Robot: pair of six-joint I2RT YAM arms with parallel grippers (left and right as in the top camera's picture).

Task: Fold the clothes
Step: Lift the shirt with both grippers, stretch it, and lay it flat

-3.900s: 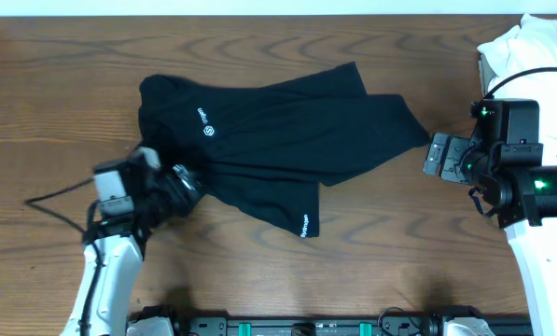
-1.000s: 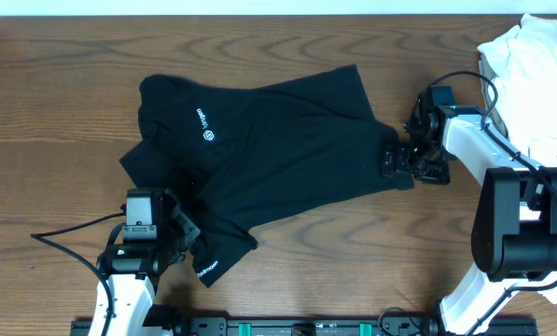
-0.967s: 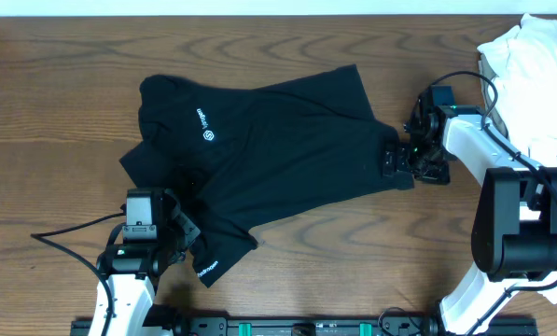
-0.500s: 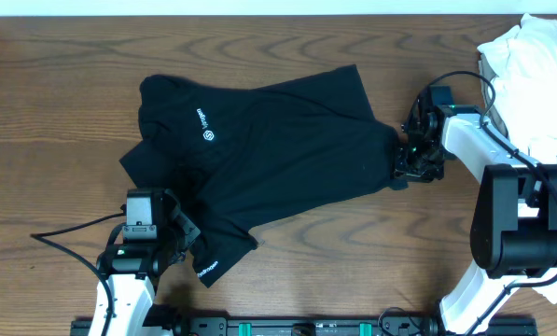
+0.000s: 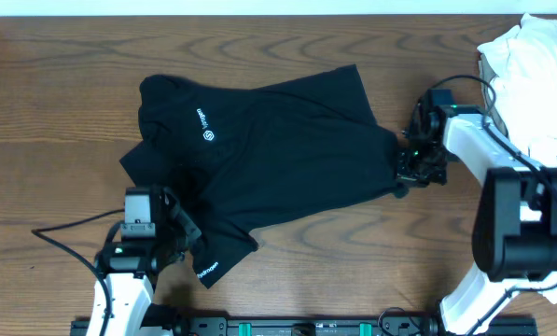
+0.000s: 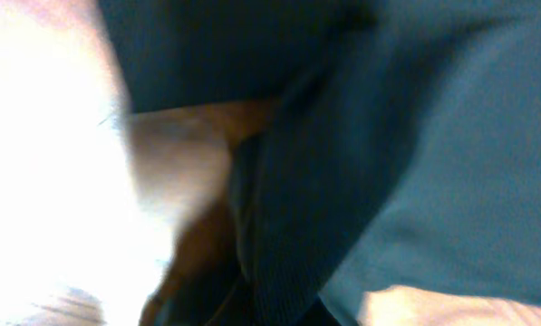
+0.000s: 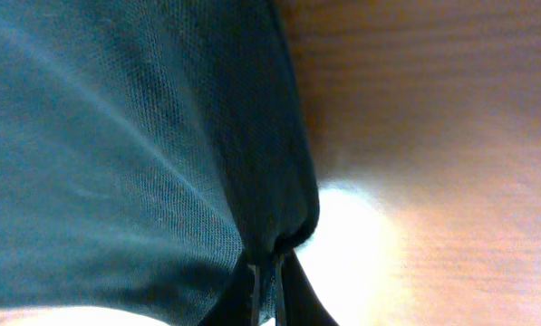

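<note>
A black shirt point(image 5: 278, 149) with a small white logo lies spread across the middle of the wooden table point(image 5: 63, 75). Its lower left part ends in a sleeve with white lettering point(image 5: 208, 266). My left gripper point(image 5: 187, 241) is shut on the shirt's lower left edge; in the left wrist view the dark cloth point(image 6: 370, 163) fills much of the frame and hides the fingers. My right gripper point(image 5: 401, 173) is shut on the shirt's right corner. In the right wrist view the cloth's hem point(image 7: 288, 217) is pinched between the closed fingertips point(image 7: 252, 281).
A heap of white clothes point(image 5: 535, 65) sits at the table's back right corner, behind my right arm. A black cable point(image 5: 63, 229) trails left from my left arm. Bare wood lies along the front and the left side.
My right gripper has closed on the shirt's right corner, and that corner is bunched slightly. My left gripper has moved toward the front and closed on the shirt's lower left edge.
</note>
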